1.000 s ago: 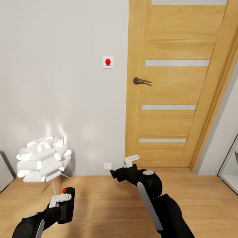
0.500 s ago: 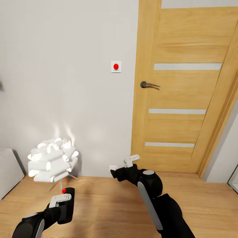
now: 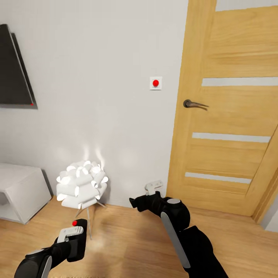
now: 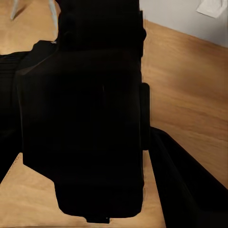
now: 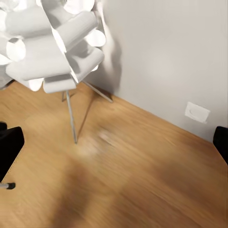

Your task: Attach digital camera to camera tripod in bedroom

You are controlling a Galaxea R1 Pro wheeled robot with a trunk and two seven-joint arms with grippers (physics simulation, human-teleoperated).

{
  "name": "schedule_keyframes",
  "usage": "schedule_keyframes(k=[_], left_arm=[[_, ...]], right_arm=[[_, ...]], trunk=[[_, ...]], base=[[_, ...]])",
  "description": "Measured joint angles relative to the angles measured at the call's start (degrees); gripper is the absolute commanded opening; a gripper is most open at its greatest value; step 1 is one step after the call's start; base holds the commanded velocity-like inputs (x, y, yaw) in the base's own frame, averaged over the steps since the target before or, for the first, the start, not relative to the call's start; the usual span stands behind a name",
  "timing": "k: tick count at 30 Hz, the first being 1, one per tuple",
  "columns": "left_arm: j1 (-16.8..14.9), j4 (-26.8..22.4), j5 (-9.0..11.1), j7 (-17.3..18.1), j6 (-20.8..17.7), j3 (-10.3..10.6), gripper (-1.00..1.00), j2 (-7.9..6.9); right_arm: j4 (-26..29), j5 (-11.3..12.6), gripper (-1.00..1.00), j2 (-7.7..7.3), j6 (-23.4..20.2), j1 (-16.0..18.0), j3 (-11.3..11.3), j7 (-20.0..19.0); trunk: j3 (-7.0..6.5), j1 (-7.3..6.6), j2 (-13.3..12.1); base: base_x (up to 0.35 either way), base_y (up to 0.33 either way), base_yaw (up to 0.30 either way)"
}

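Wooden floor [image 3: 127,239] and a grey wall with a door [image 3: 231,116] lie ahead. The left gripper [image 3: 71,233] pinches the digital camera [image 3: 77,241]; whether the right gripper [image 3: 152,188] is spread is unclear. Carrying seems underway; next comes finding the tripod.

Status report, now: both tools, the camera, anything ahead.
Left tool shut on digital camera, red button up. Right tool state unclear. White floor lamp and closed wooden door ahead.
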State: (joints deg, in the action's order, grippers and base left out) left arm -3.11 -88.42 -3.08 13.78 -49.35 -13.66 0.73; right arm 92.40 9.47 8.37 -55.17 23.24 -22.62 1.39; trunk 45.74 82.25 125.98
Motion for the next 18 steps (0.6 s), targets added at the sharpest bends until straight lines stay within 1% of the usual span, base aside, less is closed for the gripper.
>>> schedule_keyframes(k=[8, 18], left_arm=[[0.00, 0.05, 0.09, -0.06, 0.02, -0.02, -1.00, 0.00], [0.00, -0.01, -0.05, -0.03, 0.55, 0.22, -1.00, -0.02]], right_arm=[[0.00, -0.03, 1.00, -0.10, -0.03, 0.56, 0.10, -0.03], [0.00, -0.04, 1.00, -0.04, -0.04, 0.69, 0.19, -0.04]], trunk=[[-1.44, -1.76, -3.21], [-1.44, -1.76, -3.22]], base=[[0.000, 0.000, 0.278], [0.000, -0.011, 0.276]])
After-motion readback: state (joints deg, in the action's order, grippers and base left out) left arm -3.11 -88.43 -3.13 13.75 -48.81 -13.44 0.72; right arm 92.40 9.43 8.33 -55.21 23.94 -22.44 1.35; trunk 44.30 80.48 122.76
